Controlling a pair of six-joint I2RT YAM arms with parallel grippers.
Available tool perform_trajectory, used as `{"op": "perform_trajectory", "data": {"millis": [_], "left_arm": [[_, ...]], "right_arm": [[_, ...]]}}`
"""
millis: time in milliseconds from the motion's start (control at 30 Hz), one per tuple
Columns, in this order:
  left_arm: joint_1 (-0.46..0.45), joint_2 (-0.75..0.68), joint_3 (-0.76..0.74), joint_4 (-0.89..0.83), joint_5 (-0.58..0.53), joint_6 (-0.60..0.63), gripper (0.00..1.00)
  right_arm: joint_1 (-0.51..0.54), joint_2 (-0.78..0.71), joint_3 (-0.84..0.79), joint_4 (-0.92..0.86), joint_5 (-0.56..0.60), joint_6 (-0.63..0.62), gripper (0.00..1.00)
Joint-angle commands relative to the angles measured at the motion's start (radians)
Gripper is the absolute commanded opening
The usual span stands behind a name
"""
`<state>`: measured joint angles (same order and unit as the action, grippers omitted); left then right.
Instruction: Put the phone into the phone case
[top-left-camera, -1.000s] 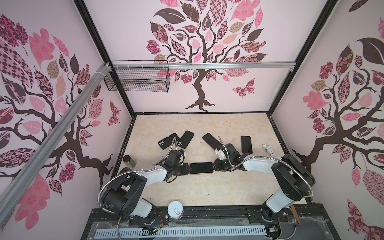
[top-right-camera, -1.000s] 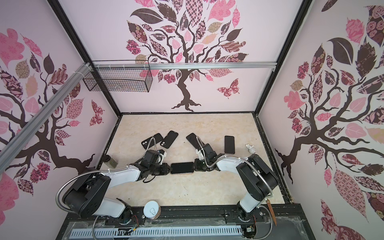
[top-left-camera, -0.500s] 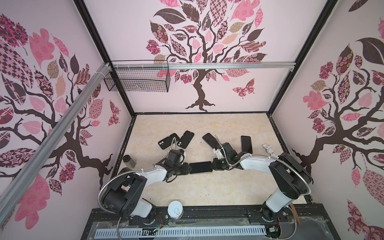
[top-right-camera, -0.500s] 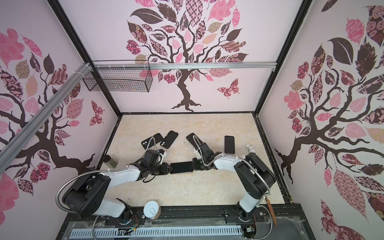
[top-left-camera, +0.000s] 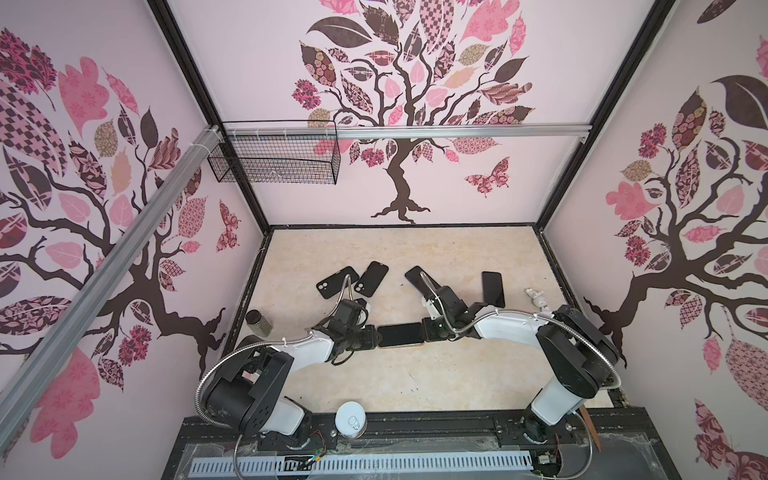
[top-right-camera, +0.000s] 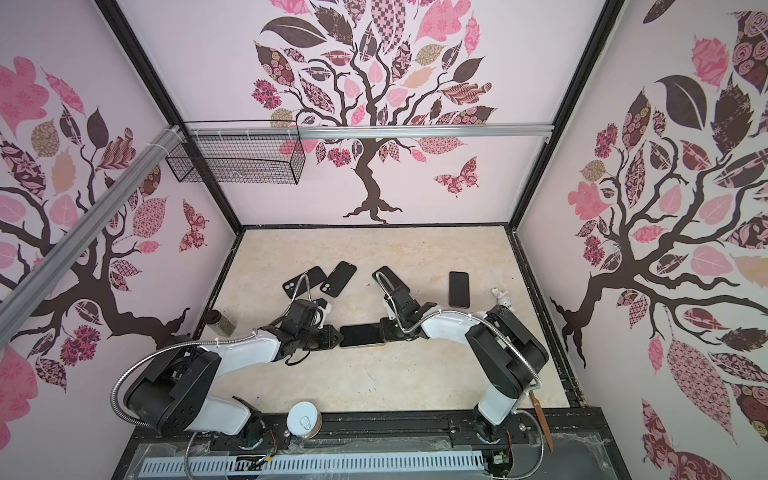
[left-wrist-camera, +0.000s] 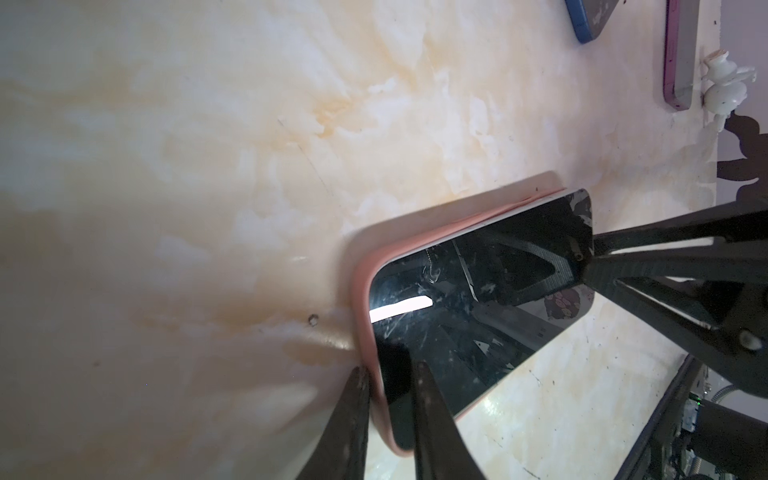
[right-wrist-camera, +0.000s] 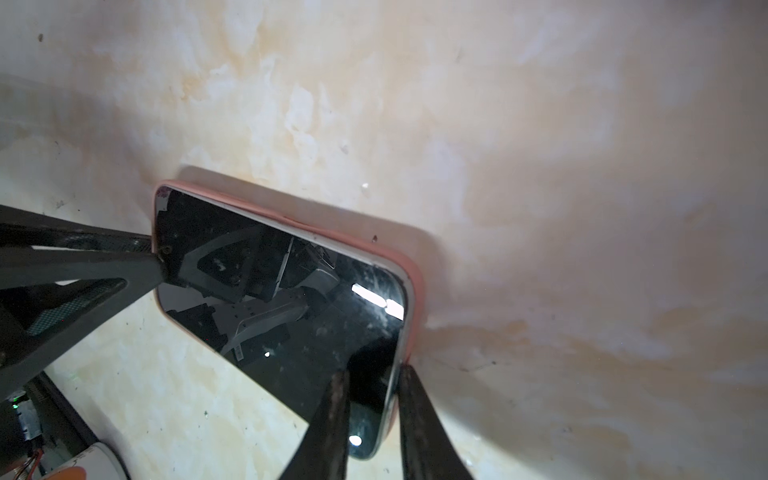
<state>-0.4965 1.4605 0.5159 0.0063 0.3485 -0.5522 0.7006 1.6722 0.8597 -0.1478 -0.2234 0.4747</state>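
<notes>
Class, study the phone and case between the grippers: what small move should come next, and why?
Probably press the phone down along the long side where its pale edge shows above the case lip; it looks not fully seated. The left gripper and right gripper each pinch a short end.

A cream marbled table (top-left-camera: 415, 249) is seen in a top view. At centre frame a pink phone case (left-wrist-camera: 362, 307) with a phone (top-left-camera: 400, 335) in it is laid. Above are a dark case (top-left-camera: 337, 282), a second dark case (top-left-camera: 372, 278), a half-hidden handset (top-left-camera: 413, 275) and a black handset (top-left-camera: 493, 289). A white figurine (top-left-camera: 536, 296) is at right and a jar (top-left-camera: 258, 322) at left.
</notes>
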Motion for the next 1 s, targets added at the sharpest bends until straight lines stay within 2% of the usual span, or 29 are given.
{"op": "perform_trajectory", "data": {"millis": [0, 133, 300, 967], "left_arm": [[-0.011, -0.002, -0.025, -0.010, 0.002, 0.005, 0.19], [-0.010, -0.009, -0.031, -0.012, -0.004, 0.008, 0.19], [-0.011, -0.008, -0.029, -0.017, -0.002, 0.010, 0.18], [-0.011, -0.009, -0.027, -0.022, -0.006, 0.016, 0.17]], "right_arm": [[0.021, -0.036, 0.034, -0.107, 0.058, -0.053, 0.26], [0.022, -0.091, 0.050, -0.164, 0.105, -0.069, 0.28], [0.022, -0.122, 0.050, -0.184, 0.109, -0.072, 0.28], [0.022, -0.031, 0.038, -0.157, 0.033, -0.071, 0.25]]}}
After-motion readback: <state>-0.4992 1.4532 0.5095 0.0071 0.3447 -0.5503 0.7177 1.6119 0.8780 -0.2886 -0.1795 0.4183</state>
